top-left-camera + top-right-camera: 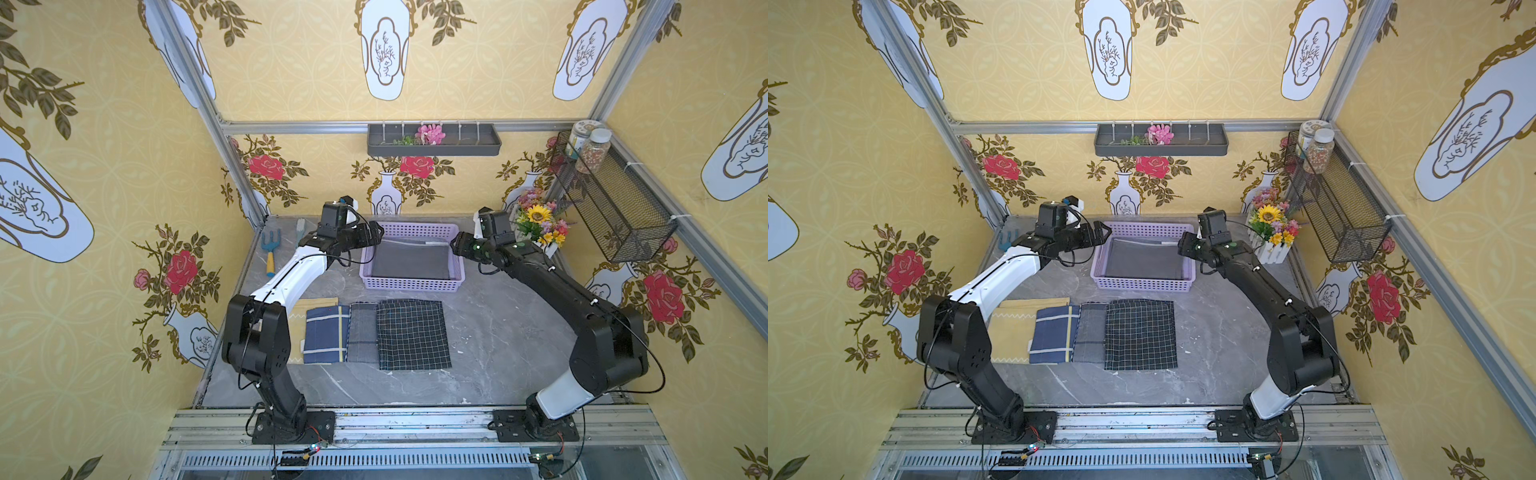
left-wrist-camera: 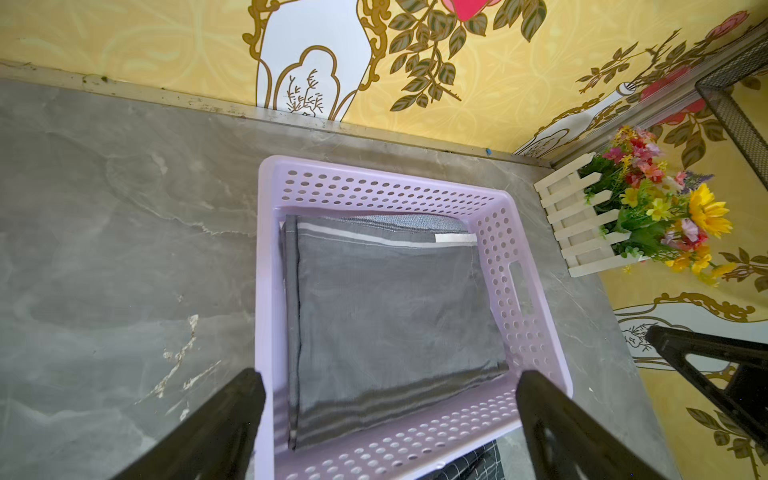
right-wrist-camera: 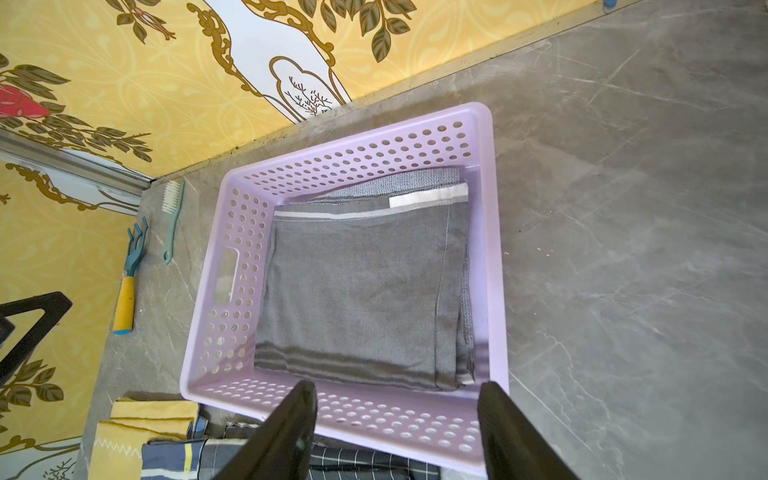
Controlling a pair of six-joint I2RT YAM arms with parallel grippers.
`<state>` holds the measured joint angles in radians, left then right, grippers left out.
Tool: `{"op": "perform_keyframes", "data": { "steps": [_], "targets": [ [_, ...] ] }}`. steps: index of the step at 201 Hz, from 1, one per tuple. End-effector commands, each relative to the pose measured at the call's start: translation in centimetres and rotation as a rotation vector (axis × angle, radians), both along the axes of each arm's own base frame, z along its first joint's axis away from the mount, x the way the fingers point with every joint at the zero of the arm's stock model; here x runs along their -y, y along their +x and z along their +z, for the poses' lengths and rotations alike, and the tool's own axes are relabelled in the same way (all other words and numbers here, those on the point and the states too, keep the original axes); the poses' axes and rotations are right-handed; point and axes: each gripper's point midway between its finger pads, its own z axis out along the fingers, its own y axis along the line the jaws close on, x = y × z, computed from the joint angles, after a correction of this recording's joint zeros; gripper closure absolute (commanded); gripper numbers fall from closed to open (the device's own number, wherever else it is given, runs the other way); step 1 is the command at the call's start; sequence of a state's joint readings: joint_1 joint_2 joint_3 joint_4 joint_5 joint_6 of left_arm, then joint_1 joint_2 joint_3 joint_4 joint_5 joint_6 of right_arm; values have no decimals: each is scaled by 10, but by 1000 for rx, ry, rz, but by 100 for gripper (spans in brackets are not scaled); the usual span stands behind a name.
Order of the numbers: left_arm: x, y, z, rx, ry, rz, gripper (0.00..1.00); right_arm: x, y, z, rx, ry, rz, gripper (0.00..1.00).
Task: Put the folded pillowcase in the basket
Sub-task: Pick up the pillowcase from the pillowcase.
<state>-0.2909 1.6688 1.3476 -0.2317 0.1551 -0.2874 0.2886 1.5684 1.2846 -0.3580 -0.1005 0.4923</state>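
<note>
A grey folded pillowcase point(image 1: 409, 259) lies flat inside the lilac basket point(image 1: 411, 286), which sits at 12 o'clock on the grey worktop point(image 1: 498, 340). The left gripper point(image 1: 375, 235) hovers at the basket's 9 o'clock rim, the right gripper point(image 1: 456, 245) at its 3 o'clock. Both sets of jaws are parted and hold nothing. The placement looks done; only drawing the arms clear seems left. A row of 4 folded cloths point(image 1: 374, 334) lies at the basket's 6 o'clock.

Both top views look steeply down from high up, well in front of the basket point(image 1: 411, 284), facing the back wall point(image 1: 291, 83) and sharing the whole counter point(image 1: 498, 332). Each wrist camera looks down close over the basket from opposite ends, sharing its inside.
</note>
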Motion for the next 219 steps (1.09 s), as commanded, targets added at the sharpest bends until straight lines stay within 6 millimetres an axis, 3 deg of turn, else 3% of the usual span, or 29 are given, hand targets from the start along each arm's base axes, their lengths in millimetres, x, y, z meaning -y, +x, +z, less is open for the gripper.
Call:
{"op": "perform_keyframes", "data": {
  "steps": [1, 56, 104, 111, 173, 219],
  "targets": [
    [-4, -20, -4, -24, -39, 20, 0, 1, -20, -1, -12, -16, 34, 34],
    [-10, -86, -20, -76, -118, 46, 0, -3, -70, -17, -83, -9, 117, 33],
    [12, -132, -67, -184, -85, 33, 0, -21, -110, -50, -173, 28, 182, 33],
    [23, -142, -76, -202, -75, 8, 0, -24, -115, -56, -186, 28, 188, 33],
    [33, -174, -113, -275, -7, 29, 0, -48, -145, -104, -276, 33, 204, 33],
    [43, -189, -133, -324, -3, 32, 3, -54, -151, -122, -324, 22, 198, 34]
  ]
}}
